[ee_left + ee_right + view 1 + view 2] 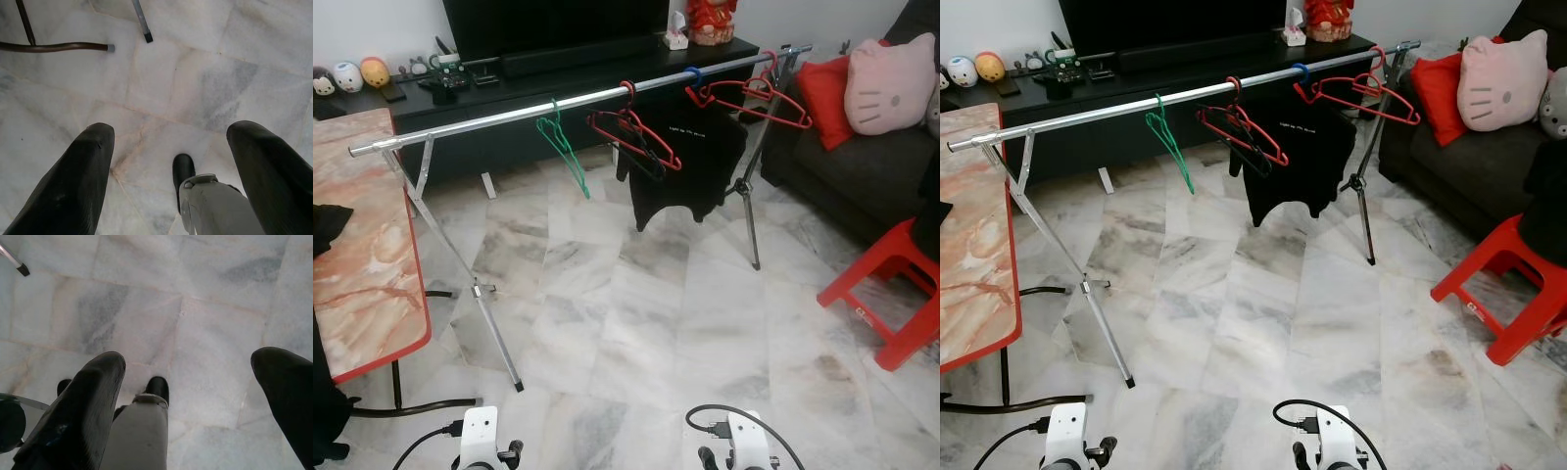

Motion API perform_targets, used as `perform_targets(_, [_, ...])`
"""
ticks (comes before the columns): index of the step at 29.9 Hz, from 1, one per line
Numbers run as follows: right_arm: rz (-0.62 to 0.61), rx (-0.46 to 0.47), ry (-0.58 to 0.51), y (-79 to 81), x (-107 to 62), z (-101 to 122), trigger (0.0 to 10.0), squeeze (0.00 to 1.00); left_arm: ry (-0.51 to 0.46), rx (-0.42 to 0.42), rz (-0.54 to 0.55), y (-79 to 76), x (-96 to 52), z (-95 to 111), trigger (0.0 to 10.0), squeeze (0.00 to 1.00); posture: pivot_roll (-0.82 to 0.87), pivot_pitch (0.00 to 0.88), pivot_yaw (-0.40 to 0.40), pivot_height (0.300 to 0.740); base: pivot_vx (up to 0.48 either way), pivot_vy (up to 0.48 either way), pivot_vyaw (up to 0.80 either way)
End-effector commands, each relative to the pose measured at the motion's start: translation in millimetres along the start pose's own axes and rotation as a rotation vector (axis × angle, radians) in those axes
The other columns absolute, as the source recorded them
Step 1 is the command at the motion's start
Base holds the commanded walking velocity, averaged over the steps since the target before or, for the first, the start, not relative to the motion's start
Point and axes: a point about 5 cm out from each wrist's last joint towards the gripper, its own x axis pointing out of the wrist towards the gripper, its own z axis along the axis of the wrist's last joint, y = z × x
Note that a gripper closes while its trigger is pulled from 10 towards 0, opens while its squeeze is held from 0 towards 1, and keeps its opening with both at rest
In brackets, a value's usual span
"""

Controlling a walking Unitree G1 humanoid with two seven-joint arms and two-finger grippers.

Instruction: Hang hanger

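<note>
Home living room; sofa (862, 166), TV console (558, 88), clothes rack (509, 108)

hangers: 4 (570, 147) | shirts: 1 (690, 162) | stools: 1 (891, 294)

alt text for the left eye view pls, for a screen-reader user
A silver clothes rail on crossed legs spans a marble floor, carrying a green hanger, red hangers and a black T-shirt. A marble-pattern table stands on the left, a dark sofa and red stool on the right. Both wrists hang low at the bottom edge.
</note>
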Motion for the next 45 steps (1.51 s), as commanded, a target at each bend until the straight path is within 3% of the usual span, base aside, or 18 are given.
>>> perform_targets(1, [-0.004, 0.001, -0.006, -0.7, 0.0, 0.9, 10.0, 0.0, 0.014, 0.0, 0.014, 4.0, -0.5, -2.8, 10.0, 0.0, 0.03, 0.0, -0.004, 0.74, 0.259, 0.0, -0.49])
perform_targets(45, [-0.017, 0.025, -0.025, -1.6, 0.2, 3.7, 10.0, 0.0, 0.012, -0.001, 0.009, 2.9, 0.0, -1.2, 10.0, 0.0, 0.02, 0.0, -0.003, 0.74, 0.268, 0.0, -0.49])
